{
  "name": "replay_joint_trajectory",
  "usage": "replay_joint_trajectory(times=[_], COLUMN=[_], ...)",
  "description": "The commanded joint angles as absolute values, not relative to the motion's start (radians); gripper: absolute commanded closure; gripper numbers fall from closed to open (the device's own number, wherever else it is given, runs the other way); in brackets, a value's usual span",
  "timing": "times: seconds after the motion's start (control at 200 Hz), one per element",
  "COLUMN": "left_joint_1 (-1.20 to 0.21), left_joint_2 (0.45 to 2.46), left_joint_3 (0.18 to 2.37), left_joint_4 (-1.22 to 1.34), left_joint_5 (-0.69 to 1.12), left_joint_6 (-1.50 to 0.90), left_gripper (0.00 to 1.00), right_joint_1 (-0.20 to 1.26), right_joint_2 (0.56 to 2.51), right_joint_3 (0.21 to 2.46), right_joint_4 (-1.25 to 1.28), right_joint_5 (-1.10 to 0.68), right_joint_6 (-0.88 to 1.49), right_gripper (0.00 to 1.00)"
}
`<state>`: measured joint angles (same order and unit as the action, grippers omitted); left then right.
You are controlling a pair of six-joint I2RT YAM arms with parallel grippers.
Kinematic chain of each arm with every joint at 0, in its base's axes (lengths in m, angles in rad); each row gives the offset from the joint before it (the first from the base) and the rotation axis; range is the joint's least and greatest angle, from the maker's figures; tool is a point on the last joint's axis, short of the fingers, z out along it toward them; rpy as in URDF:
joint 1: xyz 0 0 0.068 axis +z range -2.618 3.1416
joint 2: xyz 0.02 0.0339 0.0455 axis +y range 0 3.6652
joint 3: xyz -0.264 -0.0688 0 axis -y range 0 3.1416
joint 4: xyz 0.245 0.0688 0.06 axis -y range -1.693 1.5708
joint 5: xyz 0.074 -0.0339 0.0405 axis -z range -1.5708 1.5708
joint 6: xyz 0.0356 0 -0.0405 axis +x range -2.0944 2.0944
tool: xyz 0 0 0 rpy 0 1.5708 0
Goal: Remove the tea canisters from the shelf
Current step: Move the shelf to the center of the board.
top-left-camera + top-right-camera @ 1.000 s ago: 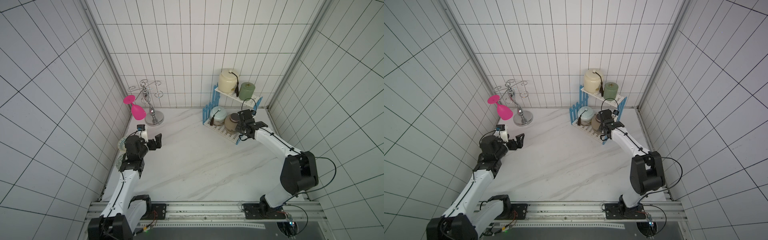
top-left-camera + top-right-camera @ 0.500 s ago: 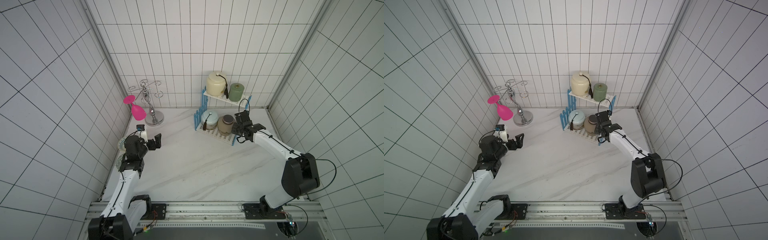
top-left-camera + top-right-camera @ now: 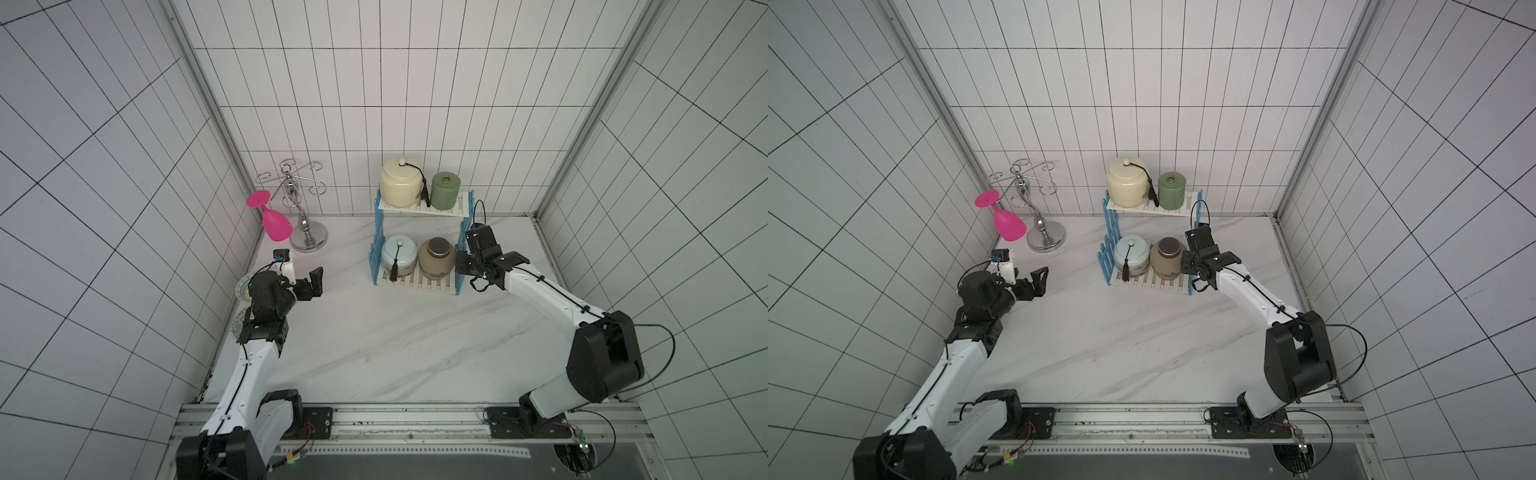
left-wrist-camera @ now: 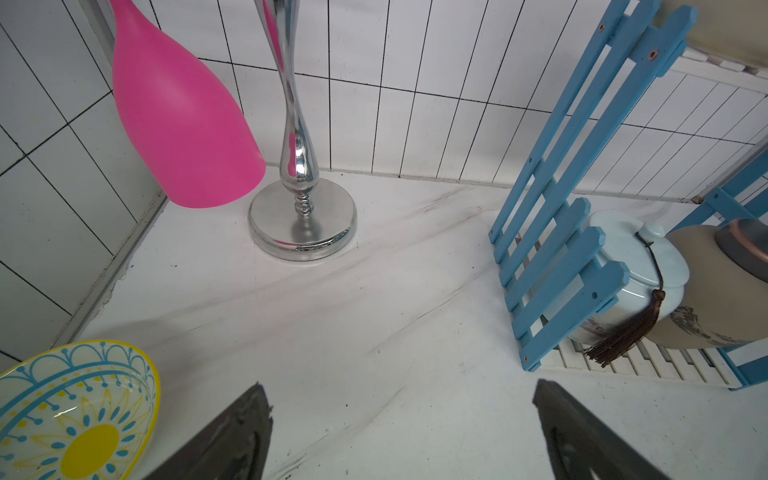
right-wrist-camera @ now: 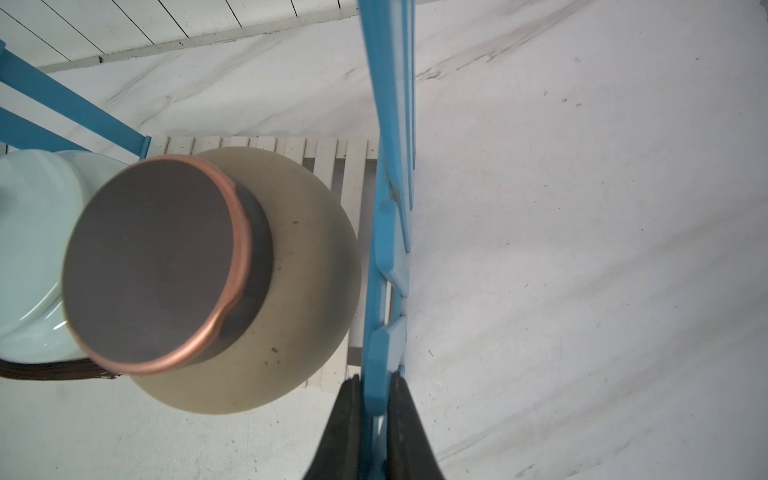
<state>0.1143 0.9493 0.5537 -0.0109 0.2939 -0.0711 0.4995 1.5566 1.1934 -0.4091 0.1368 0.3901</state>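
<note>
At centre right in a top view, the shelf (image 3: 415, 283) carries all four canisters, cream (image 3: 400, 185) and green (image 3: 444, 192) above, blue (image 3: 398, 254) and tan (image 3: 435, 259) below; none is removed yet; right gripper (image 3: 462, 266) clenches the shelf's side picket; left gripper (image 3: 314, 282) hangs released, centre left.

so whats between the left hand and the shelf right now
Nothing: only bare marble table separates the open left hand from the blue side of the shelf. Both top views show it, and the left wrist view too.

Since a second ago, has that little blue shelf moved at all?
Yes. The shelf has slid across the table toward the chrome stand, with the right pincer clamped on its side fence.
</note>
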Motion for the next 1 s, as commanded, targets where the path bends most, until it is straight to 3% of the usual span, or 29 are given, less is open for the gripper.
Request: replay_joint_trajectory(times=[0.0,0.994], left_joint_1=[0.12,0.112], left_joint_2=[0.933,0.931], left_joint_3=[0.542,0.54], left_joint_4=[0.014,0.012], left_joint_5=[0.308,0.31], left_joint_6=[-0.066,-0.061], left_gripper=[0.01,0.01], right_joint_1=[0.513,0.44], right_joint_2=[1.597,1.827], right_joint_3=[1.273,1.487], right_joint_4=[-0.375,-0.351], right_joint_5=[0.075,0.094], right_joint_6=[0.332,0.437], right_gripper=[1.0,1.0])
